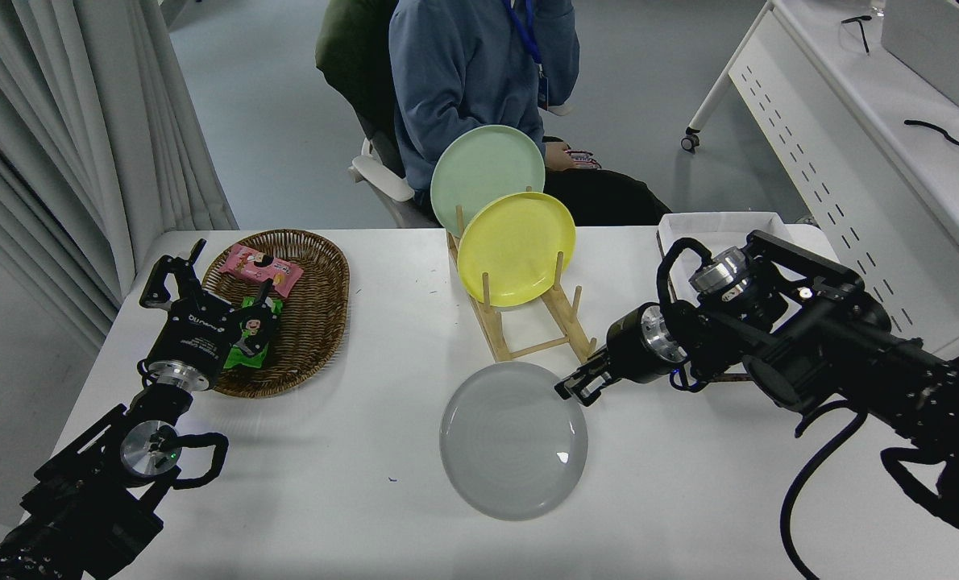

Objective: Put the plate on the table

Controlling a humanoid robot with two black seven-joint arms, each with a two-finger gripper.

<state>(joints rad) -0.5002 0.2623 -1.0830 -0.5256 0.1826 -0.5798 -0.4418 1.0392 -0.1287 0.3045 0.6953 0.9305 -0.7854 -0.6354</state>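
I count three plates: the grey plate (513,440) low in the centre of the frame held just above the table (689,499), and a yellow plate (516,247) and a green plate (487,173) standing upright in the wooden rack (540,322) above it. There are two arms. My right gripper (576,387) sits at the grey plate's upper right rim, pinched on that rim as far as I can see. My left gripper (175,278) is parked at the lower left with its fingers spread, beside one wicker basket (318,322) holding snack packets. One white tray (717,225) lies behind the right arm. The plate's top edge is near the rack's foot; bare table runs left, right and below it to the near edge. A person (471,72) sits at top centre.
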